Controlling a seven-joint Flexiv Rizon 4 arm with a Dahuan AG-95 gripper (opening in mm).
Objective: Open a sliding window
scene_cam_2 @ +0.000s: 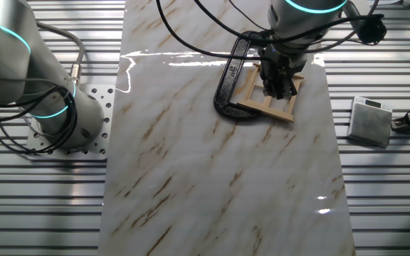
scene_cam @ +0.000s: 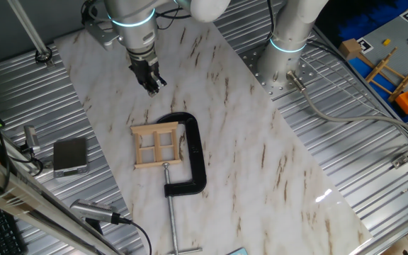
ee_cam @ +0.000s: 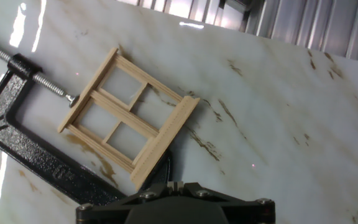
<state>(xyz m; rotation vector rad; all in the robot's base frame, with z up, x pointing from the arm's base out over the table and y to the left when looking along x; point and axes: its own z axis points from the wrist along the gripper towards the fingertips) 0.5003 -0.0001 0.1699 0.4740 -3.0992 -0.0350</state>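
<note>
The sliding window (scene_cam: 158, 145) is a small pale wooden frame with cross-bar panes, lying flat on the marble board. A black C-clamp (scene_cam: 193, 152) holds it by one side. The window also shows in the other fixed view (scene_cam_2: 251, 98) and in the hand view (ee_cam: 129, 115). My gripper (scene_cam: 150, 82) hangs above the board, a little beyond the window's far edge, touching nothing. In the other fixed view the gripper (scene_cam_2: 279, 87) overlaps the window. In the hand view the fingertips (ee_cam: 174, 185) are pressed together, so the gripper is shut and empty.
The clamp's screw handle (scene_cam: 173, 219) runs toward the board's near edge. A grey box (scene_cam: 70, 156) sits on the ribbed metal table left of the board. A second arm's base (scene_cam: 289, 57) stands at the back right. A wooden rack with yellow rails (scene_cam: 388, 71) is far right.
</note>
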